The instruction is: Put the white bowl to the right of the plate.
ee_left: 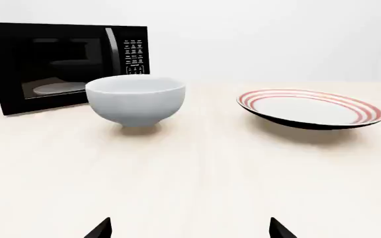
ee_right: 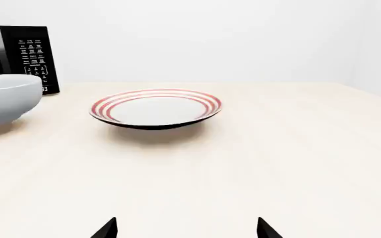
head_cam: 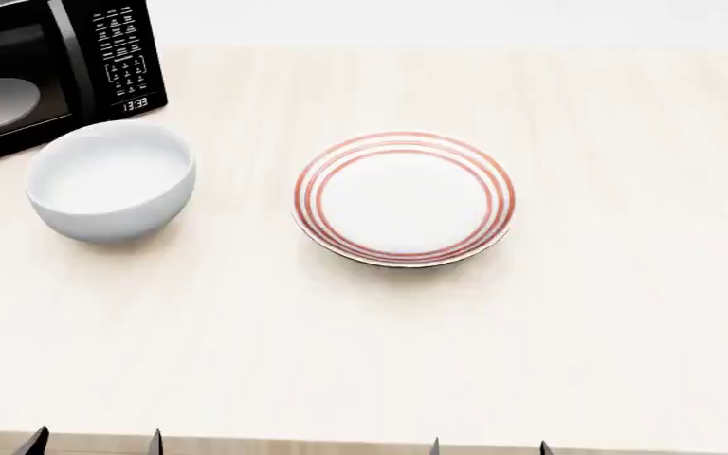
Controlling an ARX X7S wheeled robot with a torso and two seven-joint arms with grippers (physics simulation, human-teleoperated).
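Observation:
The white bowl (head_cam: 111,180) stands upright on the table, left of the plate (head_cam: 404,197) and just in front of the microwave. The plate has red-orange rings round its rim. The bowl also shows in the left wrist view (ee_left: 135,99) and at the edge of the right wrist view (ee_right: 5,98); the plate shows in both (ee_left: 309,108) (ee_right: 156,107). My left gripper (head_cam: 95,444) is open and empty at the table's near edge, well short of the bowl. My right gripper (head_cam: 489,447) is open and empty at the near edge, in front of the plate.
A black microwave (head_cam: 48,66) stands at the back left, close behind the bowl, with a pale disc behind its door. The light wooden table (head_cam: 629,284) stretches bare to the right of the plate.

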